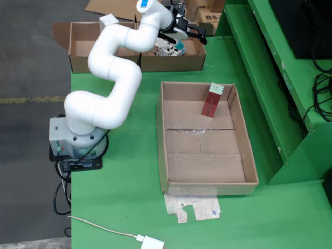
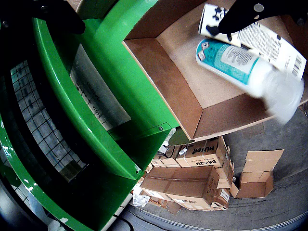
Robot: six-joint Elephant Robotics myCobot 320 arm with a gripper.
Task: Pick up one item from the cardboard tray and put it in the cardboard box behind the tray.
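The white jointed arm [image 1: 111, 78] reached over the brown cardboard box [image 1: 171, 61] behind the tray, its black claw [image 1: 190, 30] spread wide and empty. In the wrist view a teal-and-white plastic bottle [image 2: 240, 65] lay inside that box. On the green bench [image 1: 124, 207], the shallow cardboard tray [image 1: 162, 140] held a dark red carton [image 1: 212, 100]

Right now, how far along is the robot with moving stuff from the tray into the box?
Items, including a white-and-teal bottle, already lie in the box behind the tray. The hand hovers over that box; whether it grips anything is unclear. One red packet remains in the tray.
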